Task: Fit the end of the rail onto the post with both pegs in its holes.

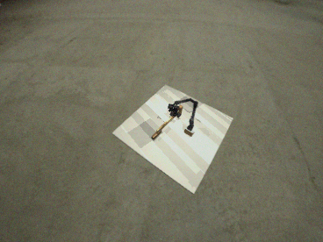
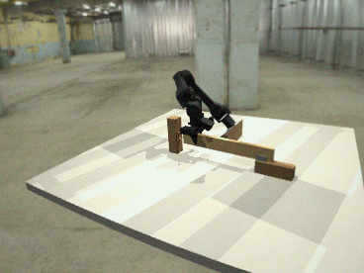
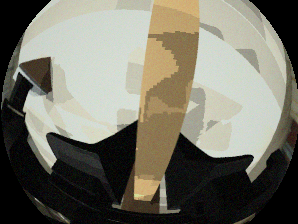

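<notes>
1. Gripper [image 2: 190, 131] clenched on the rail [image 2: 237, 145], grasping its near end, centre of exterior frame.
2. Rail runs right and slightly down to the footboard block [image 2: 275, 169]; far end sits at the bracket [image 2: 264, 158].
3. Post [image 2: 174, 134] stands just left of the gripper; pegs too small to tell.
4. Wrist view: rail [image 3: 162, 96] runs vertically up the frame centre.

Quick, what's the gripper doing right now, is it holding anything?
Gripper: closed on the bed rail, gripping it near the end by the post.
</notes>
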`<action>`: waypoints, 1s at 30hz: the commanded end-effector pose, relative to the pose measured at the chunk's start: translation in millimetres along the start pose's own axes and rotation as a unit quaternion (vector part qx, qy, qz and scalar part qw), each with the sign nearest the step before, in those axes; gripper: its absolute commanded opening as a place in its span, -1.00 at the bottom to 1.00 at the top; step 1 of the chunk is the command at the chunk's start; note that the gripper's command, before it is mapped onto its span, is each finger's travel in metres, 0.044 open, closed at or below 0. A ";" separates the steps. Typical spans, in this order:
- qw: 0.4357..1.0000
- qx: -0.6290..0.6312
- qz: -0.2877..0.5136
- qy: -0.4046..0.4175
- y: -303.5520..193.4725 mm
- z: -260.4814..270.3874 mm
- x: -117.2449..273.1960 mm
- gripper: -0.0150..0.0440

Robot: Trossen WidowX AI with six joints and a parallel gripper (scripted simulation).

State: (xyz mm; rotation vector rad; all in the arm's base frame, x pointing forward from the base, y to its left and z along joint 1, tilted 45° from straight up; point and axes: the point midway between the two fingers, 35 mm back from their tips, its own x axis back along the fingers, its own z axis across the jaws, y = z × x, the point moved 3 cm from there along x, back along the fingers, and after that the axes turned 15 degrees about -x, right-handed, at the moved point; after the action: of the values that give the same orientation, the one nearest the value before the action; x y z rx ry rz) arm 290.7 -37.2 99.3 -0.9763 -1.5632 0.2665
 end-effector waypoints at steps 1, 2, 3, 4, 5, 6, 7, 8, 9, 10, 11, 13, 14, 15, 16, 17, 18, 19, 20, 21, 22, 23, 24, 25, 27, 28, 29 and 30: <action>1.000 0.001 -0.001 -0.002 -1.4 -0.7 0.6 -0.49; 1.000 0.001 -0.001 -0.002 -1.7 -0.8 0.6 -0.49; 1.000 0.001 -0.001 -0.002 -2.0 -0.8 0.6 -0.49; 1.000 0.001 -0.001 -0.002 -2.3 -0.9 0.6 -0.49; 1.000 0.001 -0.001 -0.002 -2.6 -1.0 0.7 -0.49; 1.000 0.001 -0.001 -0.002 -2.9 -1.1 0.7 -0.49; 1.000 0.001 -0.001 -0.002 -3.2 -1.2 0.8 -0.49; 1.000 0.001 -0.001 -0.002 -3.5 -1.3 0.8 -0.49; 1.000 0.001 -0.001 -0.002 -3.8 -1.4 0.9 -0.49; 1.000 0.001 -0.001 -0.002 -4.1 -1.5 1.0 -0.49; 1.000 0.001 0.000 -0.002 -4.4 -1.5 1.1 -0.49; 1.000 0.001 0.000 -0.002 -5.0 -1.7 1.3 -0.49; 1.000 0.001 0.000 -0.002 -5.2 -1.8 1.4 -0.49; 1.000 0.001 0.000 -0.002 -5.5 -1.9 1.5 -0.49; 1.000 0.001 0.000 -0.002 -5.8 -2.0 1.6 -0.49; 1.000 0.001 0.000 -0.002 -6.1 -2.0 1.7 -0.49; 1.000 0.001 0.000 -0.002 -6.4 -2.1 1.8 -0.49; 1.000 0.001 0.000 -0.002 -6.7 -2.2 1.9 -0.49; 1.000 0.001 0.000 -0.002 -7.0 -2.3 1.9 -0.49; 1.000 0.001 0.000 -0.002 -7.3 -2.4 2.0 -0.49; 1.000 0.001 0.000 -0.002 -7.7 -2.4 2.1 -0.49; 1.000 0.001 0.000 -0.002 -8.0 -2.5 2.1 -0.49; 1.000 0.001 0.000 -0.002 -8.3 -2.6 2.2 -0.49; 1.000 0.001 0.000 -0.002 -8.6 -2.7 2.2 -0.49; 1.000 0.001 0.000 -0.002 -9.2 -2.9 2.3 -0.49; 1.000 0.001 0.000 -0.002 -9.5 -3.0 2.3 -0.49; 1.000 0.001 0.000 -0.002 -9.8 -3.0 2.3 -0.49; 1.000 0.001 0.000 -0.002 -10.1 -3.1 2.3 -0.49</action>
State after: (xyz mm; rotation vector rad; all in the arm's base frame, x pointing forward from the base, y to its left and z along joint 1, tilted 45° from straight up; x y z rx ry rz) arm 289.2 -42.9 106.3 -0.9776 -1.5639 0.2681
